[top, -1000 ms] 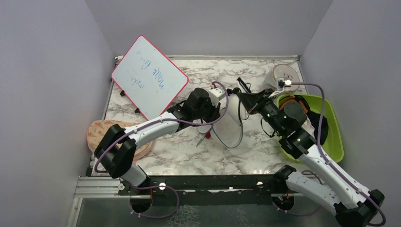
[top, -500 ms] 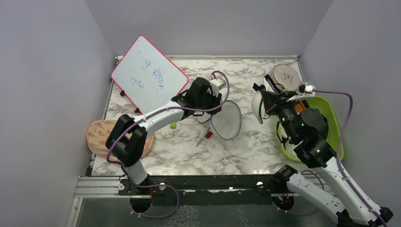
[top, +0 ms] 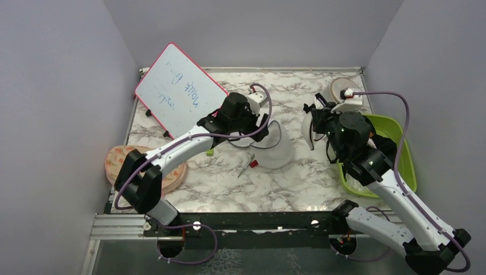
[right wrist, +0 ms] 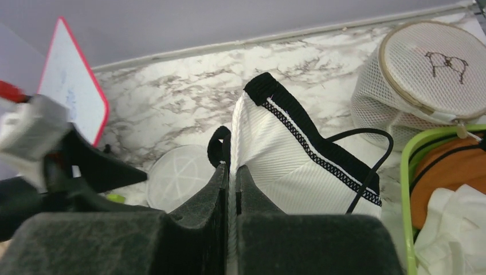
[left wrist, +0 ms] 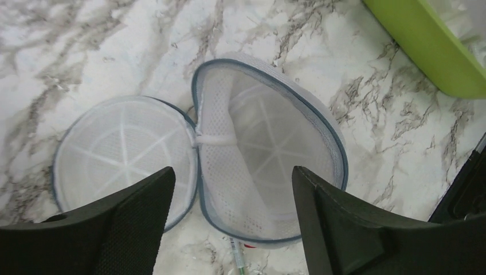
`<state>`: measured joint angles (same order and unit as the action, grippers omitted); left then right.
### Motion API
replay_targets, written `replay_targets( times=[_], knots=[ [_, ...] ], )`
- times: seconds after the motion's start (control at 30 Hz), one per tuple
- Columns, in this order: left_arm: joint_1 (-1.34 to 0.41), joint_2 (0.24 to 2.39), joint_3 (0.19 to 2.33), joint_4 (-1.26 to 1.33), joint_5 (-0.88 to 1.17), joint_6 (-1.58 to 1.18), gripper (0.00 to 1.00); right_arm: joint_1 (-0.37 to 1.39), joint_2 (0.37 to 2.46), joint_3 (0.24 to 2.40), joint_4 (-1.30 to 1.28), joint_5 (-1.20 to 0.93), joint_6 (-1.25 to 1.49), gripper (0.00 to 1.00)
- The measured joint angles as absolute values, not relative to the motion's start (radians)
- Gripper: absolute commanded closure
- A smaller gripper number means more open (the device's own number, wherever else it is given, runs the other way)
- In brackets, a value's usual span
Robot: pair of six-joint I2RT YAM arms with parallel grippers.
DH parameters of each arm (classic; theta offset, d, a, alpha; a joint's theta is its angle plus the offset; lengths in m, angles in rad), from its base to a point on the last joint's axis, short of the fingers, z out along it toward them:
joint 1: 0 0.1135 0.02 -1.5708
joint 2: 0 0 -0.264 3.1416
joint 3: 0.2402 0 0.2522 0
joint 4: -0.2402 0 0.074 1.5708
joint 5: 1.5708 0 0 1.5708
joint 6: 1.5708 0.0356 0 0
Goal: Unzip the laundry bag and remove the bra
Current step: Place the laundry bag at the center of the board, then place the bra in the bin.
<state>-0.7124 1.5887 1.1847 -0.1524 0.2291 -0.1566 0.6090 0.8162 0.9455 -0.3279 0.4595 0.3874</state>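
The laundry bag (left wrist: pixel 269 154) lies unzipped on the marble table, its two round mesh halves spread apart like a clamshell and both showing empty; in the top view the laundry bag (top: pixel 278 150) is at the table's middle. My left gripper (left wrist: pixel 232 172) hovers above it, open, holding nothing. The bra (right wrist: pixel 298 166), white ribbed fabric with black trim and a thin black strap, hangs from my right gripper (right wrist: pixel 232 169), which is shut on its edge. In the top view the bra (top: pixel 308 129) is off the table, right of the bag.
A pink-framed whiteboard (top: pixel 182 94) leans at the back left. The beige-topped mesh case marked with a small line drawing stands back right, beside a green bin (top: pixel 404 160) holding cloth and an orange item (right wrist: pixel 453 172). A pen (top: pixel 249 165) and a small red object lie near the bag.
My left gripper has let go of the bag and opened, and the bag has settled on the table. My right gripper has pulled the bra out and carried it right.
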Motion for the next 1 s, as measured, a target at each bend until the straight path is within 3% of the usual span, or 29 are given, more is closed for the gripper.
replay_targets(
  times=[0.27, 0.47, 0.77, 1.0],
  knots=[
    [-0.713, 1.368, 1.090, -0.134, 0.170, -0.128, 0.25, 0.609, 0.966, 1.055, -0.463, 0.648, 0.395, 0.99],
    [-0.713, 1.326, 1.079, -0.120, 0.162, -0.123, 0.25, 0.577, 1.068, 1.084, -0.550, 0.814, 0.430, 0.99],
    [-0.715, 1.294, 1.052, -0.110, 0.162, -0.124, 0.25, 0.149, 1.149, 1.084, -0.606, 0.783, 0.526, 0.99],
    [-0.715, 1.273, 1.052, -0.095, 0.163, -0.125, 0.25, 0.063, 1.165, 1.028, -0.679, 0.837, 0.652, 0.99]
  ],
)
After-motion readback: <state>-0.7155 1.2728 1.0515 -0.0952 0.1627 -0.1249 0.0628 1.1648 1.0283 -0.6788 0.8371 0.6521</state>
